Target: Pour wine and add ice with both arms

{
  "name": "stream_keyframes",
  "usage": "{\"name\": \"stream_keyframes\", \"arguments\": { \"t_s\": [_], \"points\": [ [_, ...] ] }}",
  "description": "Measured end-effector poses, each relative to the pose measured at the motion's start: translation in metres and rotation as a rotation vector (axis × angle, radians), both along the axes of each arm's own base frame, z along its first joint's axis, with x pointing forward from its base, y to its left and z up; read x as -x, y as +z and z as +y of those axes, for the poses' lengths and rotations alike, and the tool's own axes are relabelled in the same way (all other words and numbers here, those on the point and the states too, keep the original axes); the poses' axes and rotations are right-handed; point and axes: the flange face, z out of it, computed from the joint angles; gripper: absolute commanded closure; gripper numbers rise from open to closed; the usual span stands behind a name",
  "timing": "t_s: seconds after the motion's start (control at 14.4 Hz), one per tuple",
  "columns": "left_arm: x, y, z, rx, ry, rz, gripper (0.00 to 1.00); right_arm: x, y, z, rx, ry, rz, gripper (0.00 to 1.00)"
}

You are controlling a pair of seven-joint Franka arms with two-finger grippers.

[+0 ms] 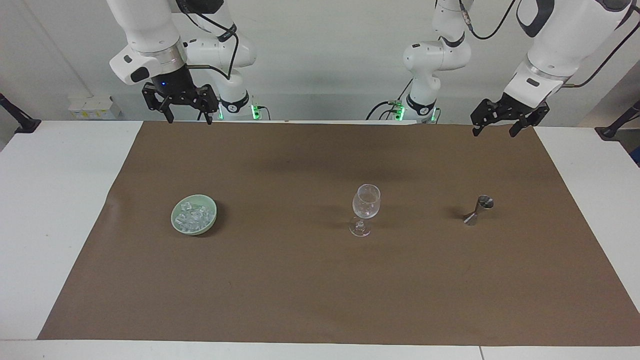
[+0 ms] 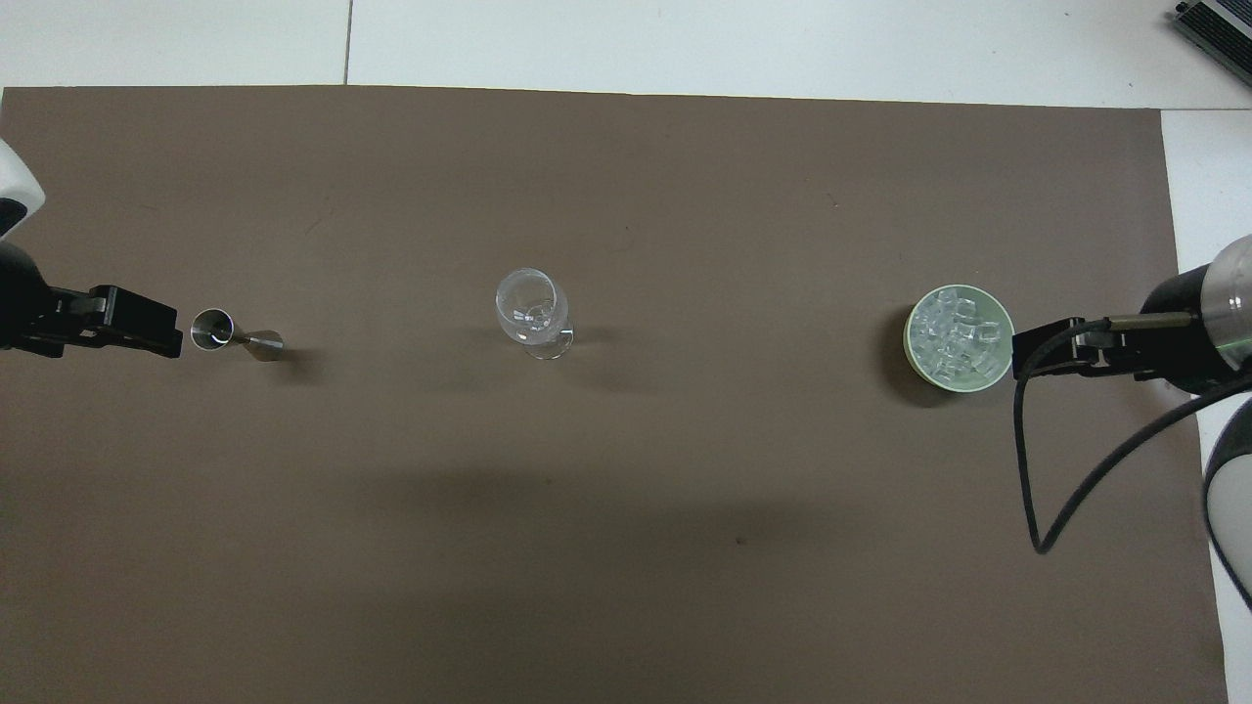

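Left gripper [image 1: 494, 131]: raised over left arm's end of mat, fingers spread, empty. Right gripper [image 1: 189, 119]: raised over right arm's end of mat, fingers apart, empty. Ice [image 1: 193, 216]: heaped in green bowl [image 1: 212, 222] on brown mat [image 1: 320, 290], toward right arm's end. Stemmed glass [image 1: 366, 202]: upright, mid-mat. Metal jigger [image 1: 477, 209]: standing toward left arm's end, well apart from glass.
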Motion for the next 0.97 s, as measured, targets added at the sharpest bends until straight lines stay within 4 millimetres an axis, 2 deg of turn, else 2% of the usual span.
{"name": "stream_keyframes", "arguments": {
  "t_s": [0.42,0.76,0.9,0.97],
  "points": [
    [-0.001,0.002,0.028,0.043,0.076,0.001,0.00,0.000,0.000,0.000,0.000,0.000,0.000,0.00],
    [0.000,0.004,0.040,0.041,0.179,0.005,0.00,0.000,0.000,0.000,0.000,0.000,0.000,0.00],
    [0.001,0.002,0.055,0.068,0.253,0.022,0.00,0.000,0.000,0.000,0.000,0.000,0.000,0.00],
    [0.002,0.000,0.070,0.090,0.302,0.037,0.00,0.000,0.000,0.000,0.000,0.000,0.000,0.00]
  ]
}}
